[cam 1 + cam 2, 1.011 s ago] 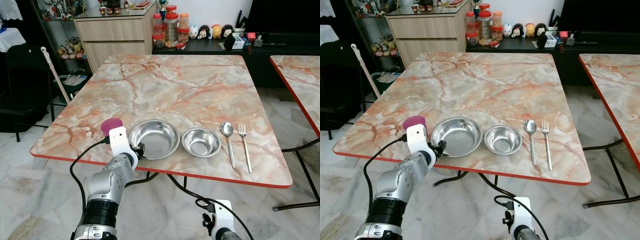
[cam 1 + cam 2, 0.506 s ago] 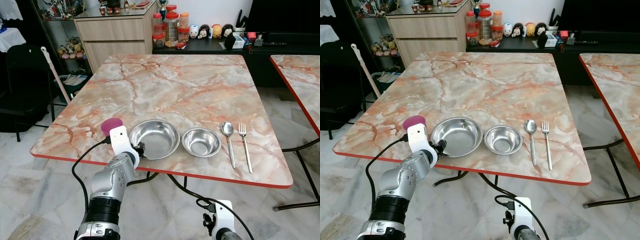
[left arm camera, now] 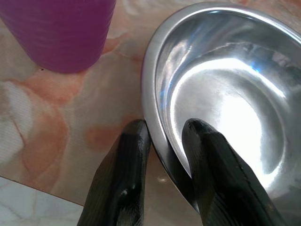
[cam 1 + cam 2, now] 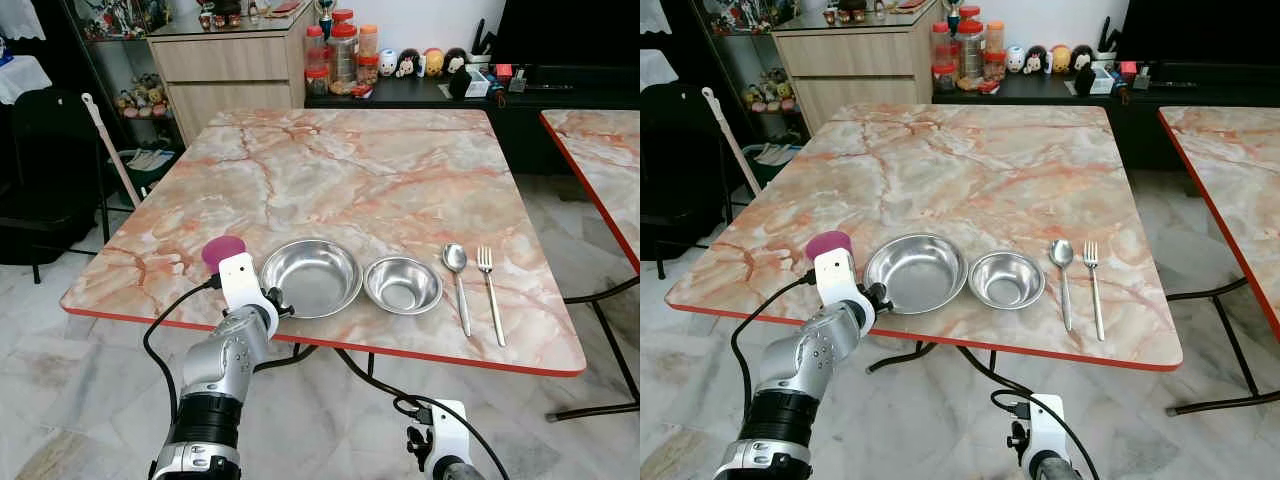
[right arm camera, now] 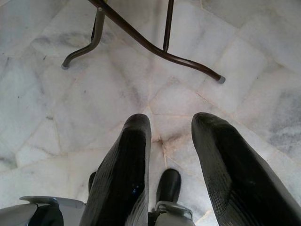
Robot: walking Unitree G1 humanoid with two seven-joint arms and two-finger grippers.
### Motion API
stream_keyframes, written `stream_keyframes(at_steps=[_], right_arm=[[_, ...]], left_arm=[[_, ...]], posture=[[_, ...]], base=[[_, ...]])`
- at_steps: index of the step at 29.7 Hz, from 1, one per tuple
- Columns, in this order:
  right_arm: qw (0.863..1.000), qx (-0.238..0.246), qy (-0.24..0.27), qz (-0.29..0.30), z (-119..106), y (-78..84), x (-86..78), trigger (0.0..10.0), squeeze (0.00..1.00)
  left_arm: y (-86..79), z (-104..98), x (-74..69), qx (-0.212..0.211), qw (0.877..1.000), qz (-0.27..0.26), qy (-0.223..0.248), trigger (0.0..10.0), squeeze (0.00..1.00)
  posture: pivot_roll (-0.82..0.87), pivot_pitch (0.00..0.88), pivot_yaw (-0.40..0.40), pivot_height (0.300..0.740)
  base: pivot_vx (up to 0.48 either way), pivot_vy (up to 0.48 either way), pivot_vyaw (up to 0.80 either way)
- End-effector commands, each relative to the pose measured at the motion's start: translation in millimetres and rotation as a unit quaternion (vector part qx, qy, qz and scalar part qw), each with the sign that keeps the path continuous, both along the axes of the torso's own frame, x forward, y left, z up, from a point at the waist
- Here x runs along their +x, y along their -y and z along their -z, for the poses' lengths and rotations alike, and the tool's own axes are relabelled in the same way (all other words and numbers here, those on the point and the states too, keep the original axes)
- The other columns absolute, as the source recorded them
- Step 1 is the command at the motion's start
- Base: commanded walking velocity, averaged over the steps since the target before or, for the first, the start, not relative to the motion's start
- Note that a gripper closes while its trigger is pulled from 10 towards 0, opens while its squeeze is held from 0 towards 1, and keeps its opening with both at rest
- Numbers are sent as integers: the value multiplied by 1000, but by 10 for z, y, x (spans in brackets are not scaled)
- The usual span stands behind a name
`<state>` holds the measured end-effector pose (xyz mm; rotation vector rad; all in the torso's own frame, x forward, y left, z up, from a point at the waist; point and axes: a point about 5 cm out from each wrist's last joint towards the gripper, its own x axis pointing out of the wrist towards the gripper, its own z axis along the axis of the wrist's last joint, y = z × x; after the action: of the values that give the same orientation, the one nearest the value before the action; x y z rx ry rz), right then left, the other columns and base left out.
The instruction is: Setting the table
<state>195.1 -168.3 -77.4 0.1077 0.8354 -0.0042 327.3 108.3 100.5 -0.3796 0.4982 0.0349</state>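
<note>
We see our left tool [image 3: 162,141] pinching the rim of the large steel bowl [image 4: 312,277] near the worktop's [image 4: 350,170] front edge, beside the purple cup [image 4: 222,250]. Our right tool [image 5: 171,136] hangs slightly open above the floor [image 5: 70,103].

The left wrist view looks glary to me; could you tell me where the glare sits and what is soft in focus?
In the left wrist view, a white highlight washes out the inside of the large steel bowl; the black fingers straddling its rim and the purple cup are slightly soft. The eye views are evenly lit and sharp.
</note>
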Motion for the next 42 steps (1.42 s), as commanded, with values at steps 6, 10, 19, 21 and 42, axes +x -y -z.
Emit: stream_keyframes(at_steps=[6,10,19,21,42], right_arm=[[1000,4,2,7,-6,-10,13,10000,0],[1000,4,2,6,-6,-12,13,10000,0],[1000,5,3,5,-11,-23,25,10000,0],[1000,5,3,5,-11,-23,25,10000,0],[1000,4,5,-1,-32,-29,69,10000,0]], left_arm=[[40,36,-12,-3,1000,12,-16,10000,0],[45,41,-15,-5,1000,15,-20,10000,0],[41,38,-26,-3,1000,15,-18,0,0],[41,37,-26,-3,1000,15,-18,0,0],[-145,-227,11,-26,995,-35,92,0,0]], posture=[[54,0,53,740],[55,0,54,740],[56,0,54,740],[56,0,54,740],[75,0,36,740]], base=[[0,0,0],[0,0,0],[0,0,0],[0,0,0],[0,0,0]])
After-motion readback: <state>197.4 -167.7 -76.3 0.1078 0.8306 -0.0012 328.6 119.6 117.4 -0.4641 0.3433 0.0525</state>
